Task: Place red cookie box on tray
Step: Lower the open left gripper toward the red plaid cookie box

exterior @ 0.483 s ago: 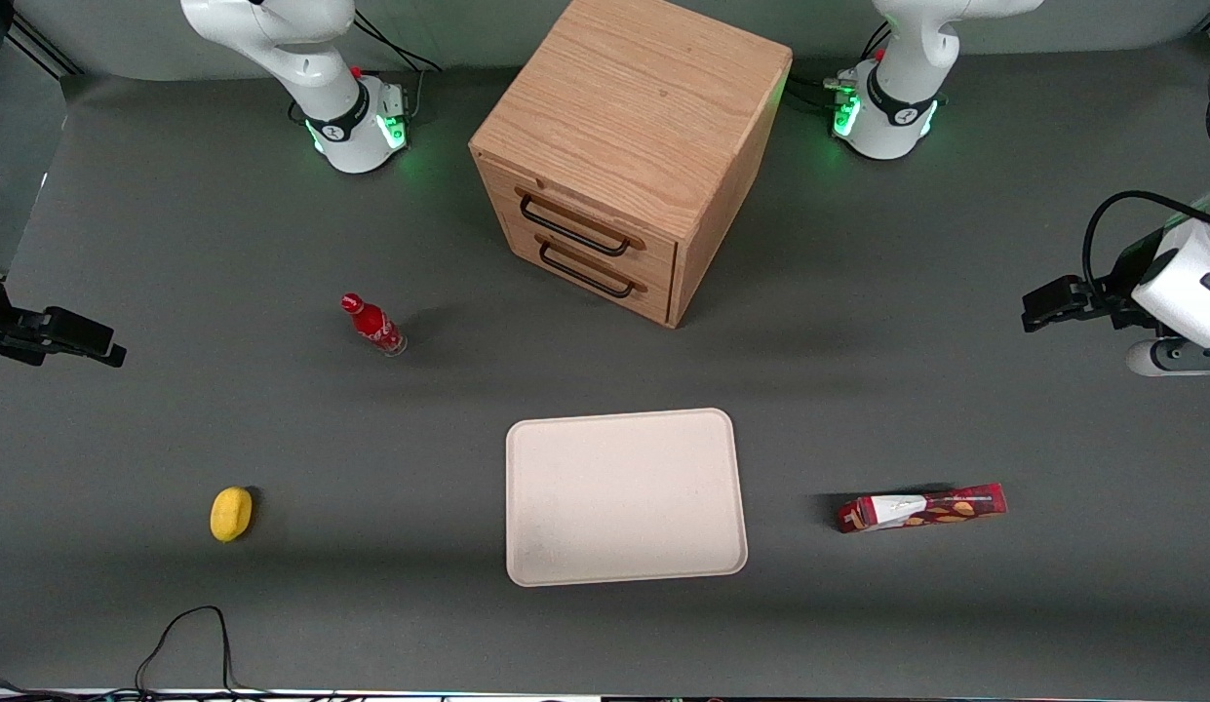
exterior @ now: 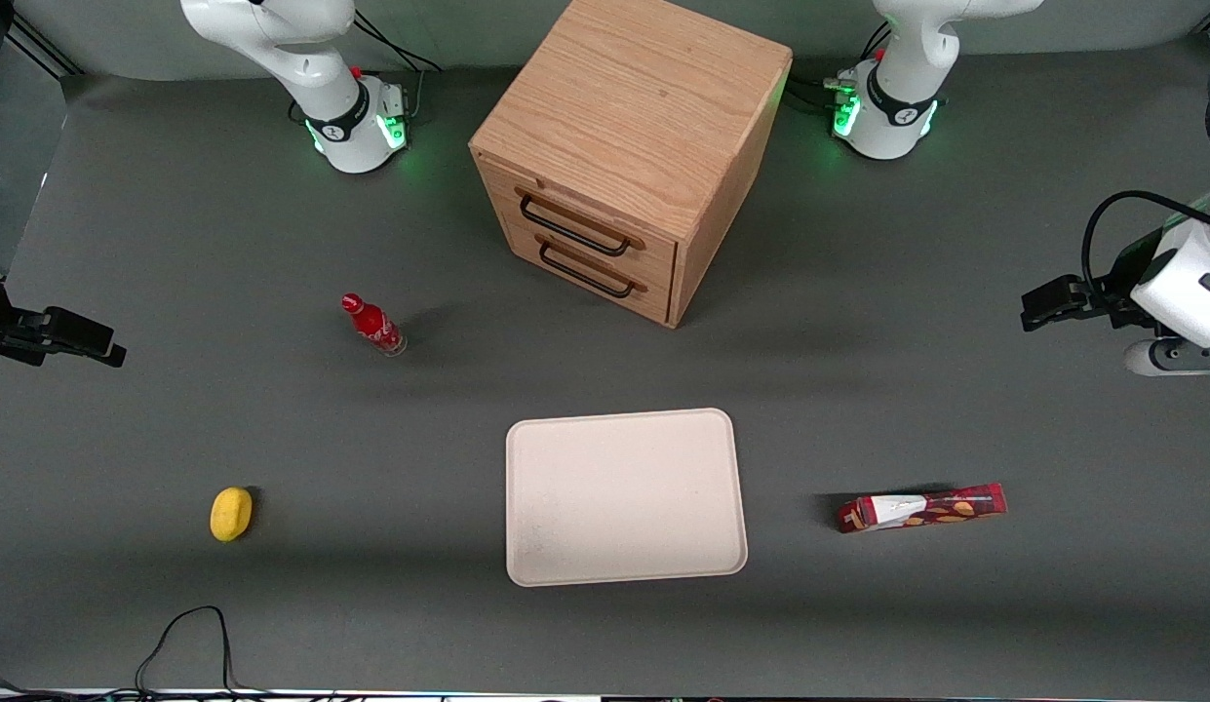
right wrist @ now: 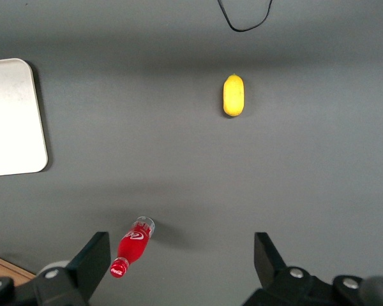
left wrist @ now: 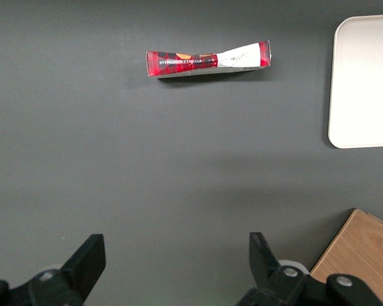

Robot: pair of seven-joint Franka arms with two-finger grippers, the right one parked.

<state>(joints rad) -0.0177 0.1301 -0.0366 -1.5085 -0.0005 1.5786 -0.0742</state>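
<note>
The red cookie box [exterior: 922,508] lies flat on the grey table, beside the tray [exterior: 624,497] toward the working arm's end. The tray holds nothing. The left arm's gripper [exterior: 1034,310] hovers above the table at the working arm's end, farther from the front camera than the box and well apart from it. In the left wrist view the gripper [left wrist: 174,252] is open and empty over bare table, with the box [left wrist: 208,58] and a corner of the tray [left wrist: 364,83] ahead of it.
A wooden drawer cabinet [exterior: 629,156] stands farther from the front camera than the tray, both drawers shut. A small red bottle [exterior: 372,325] and a yellow fruit [exterior: 231,513] sit toward the parked arm's end. A black cable [exterior: 180,634] loops at the near edge.
The working arm's wrist has shifted very slightly. The box, the tray and the other objects have not moved.
</note>
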